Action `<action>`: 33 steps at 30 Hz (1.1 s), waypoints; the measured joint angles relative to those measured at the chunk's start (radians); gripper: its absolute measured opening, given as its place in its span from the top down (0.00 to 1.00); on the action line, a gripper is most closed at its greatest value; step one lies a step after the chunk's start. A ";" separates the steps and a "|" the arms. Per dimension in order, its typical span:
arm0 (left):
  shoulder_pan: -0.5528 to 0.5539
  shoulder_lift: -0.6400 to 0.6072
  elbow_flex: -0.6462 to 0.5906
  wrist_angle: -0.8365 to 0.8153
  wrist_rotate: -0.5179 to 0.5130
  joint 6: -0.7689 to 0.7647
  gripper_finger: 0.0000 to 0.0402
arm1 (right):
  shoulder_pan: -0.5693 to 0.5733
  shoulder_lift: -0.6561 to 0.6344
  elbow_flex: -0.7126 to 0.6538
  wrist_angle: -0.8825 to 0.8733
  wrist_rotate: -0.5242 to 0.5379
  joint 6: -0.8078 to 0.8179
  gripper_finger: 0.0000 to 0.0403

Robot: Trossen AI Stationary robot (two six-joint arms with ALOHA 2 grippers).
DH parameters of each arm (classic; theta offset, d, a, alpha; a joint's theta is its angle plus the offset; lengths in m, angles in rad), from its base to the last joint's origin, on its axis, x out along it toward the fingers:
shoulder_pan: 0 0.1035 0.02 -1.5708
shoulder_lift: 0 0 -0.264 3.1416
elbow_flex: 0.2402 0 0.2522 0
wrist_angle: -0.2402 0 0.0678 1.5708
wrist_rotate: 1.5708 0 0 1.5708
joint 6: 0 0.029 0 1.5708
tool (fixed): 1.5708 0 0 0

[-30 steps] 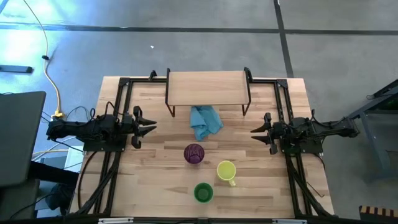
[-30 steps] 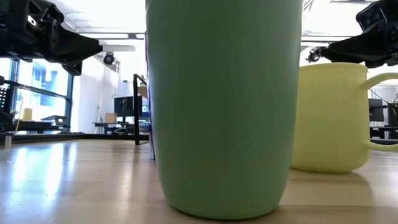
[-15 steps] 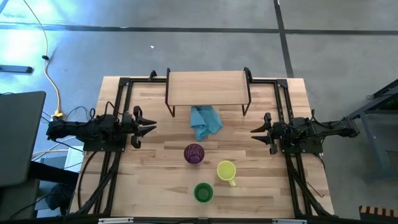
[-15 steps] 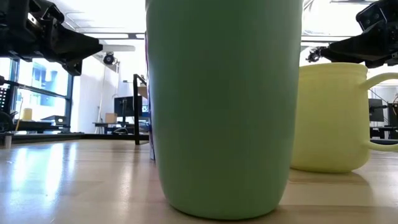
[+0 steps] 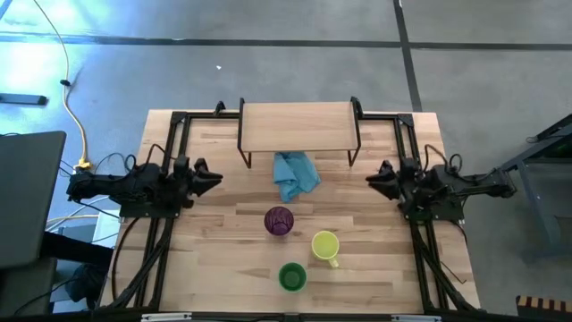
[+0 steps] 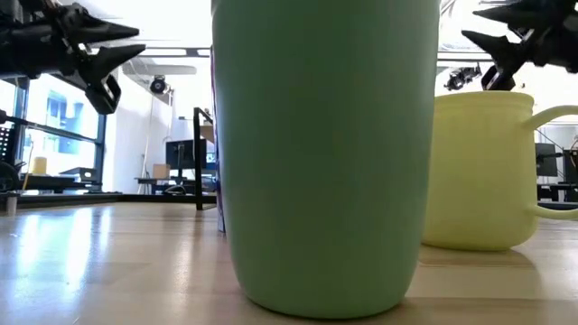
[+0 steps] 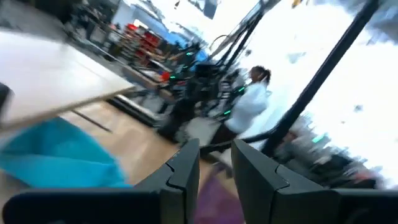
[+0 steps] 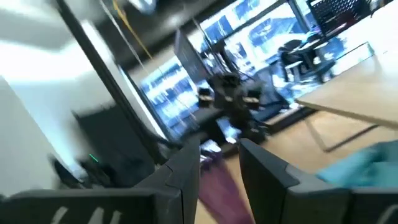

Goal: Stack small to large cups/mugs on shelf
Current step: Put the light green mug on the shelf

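Observation:
The shelf (image 5: 299,125) stands on its black legs at the table's far middle. The purple tumbler (image 5: 279,220), the yellow-green mug (image 5: 325,244) and the green cup (image 5: 291,276) stand upright on the table in a loose triangle. In the low view the green cup (image 6: 325,153) fills the middle, with the mug (image 6: 483,171) behind it and to its right. My left gripper (image 5: 217,176) hovers left of them and my right gripper (image 5: 369,179) right of them. Both are open by a narrow gap and hold nothing.
A light blue cloth (image 5: 295,174) lies crumpled just in front of the shelf, between the two grippers. Black arm frames run along the table's left and right sides. Bare wood lies left of the cups. A person in white (image 7: 249,106) shows in the room beyond.
Both grippers have rolled about their wrists and risen a little in the low view, the right one drawing slightly toward the table's right edge. The cups, cloth and shelf have stayed put.

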 joint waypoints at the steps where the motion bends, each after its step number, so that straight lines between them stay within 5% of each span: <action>1: 0.000 0.000 0.000 0.007 -0.004 -0.028 0.79 | 0.000 0.000 0.000 0.010 0.001 0.028 0.74; 8: 0.000 0.000 0.000 0.025 -0.035 -0.067 0.79 | 0.000 0.000 0.000 0.020 0.092 0.193 0.74; 11: 0.000 0.000 0.000 0.060 -0.031 -0.182 0.79 | 0.000 0.000 0.000 0.010 0.085 0.396 0.74; 14: 0.000 0.000 0.000 0.066 -0.032 -0.213 0.79 | 0.001 0.001 0.000 -0.039 0.070 0.436 0.74; 20: 0.000 0.000 0.000 0.005 0.073 -0.218 0.79 | 0.074 0.065 0.000 -0.232 -0.257 0.721 0.74; 23: 0.000 0.000 0.000 -0.043 0.107 -0.260 0.79 | 0.151 0.139 0.000 -0.245 -0.288 0.801 0.74; 27: 0.000 0.000 0.000 -0.078 0.108 -0.289 0.79 | 0.217 0.234 0.000 -0.132 -0.278 0.718 0.74; 33: 0.000 0.000 0.000 -0.075 0.067 -0.242 0.79 | 0.221 0.358 0.000 0.269 -0.108 0.323 0.74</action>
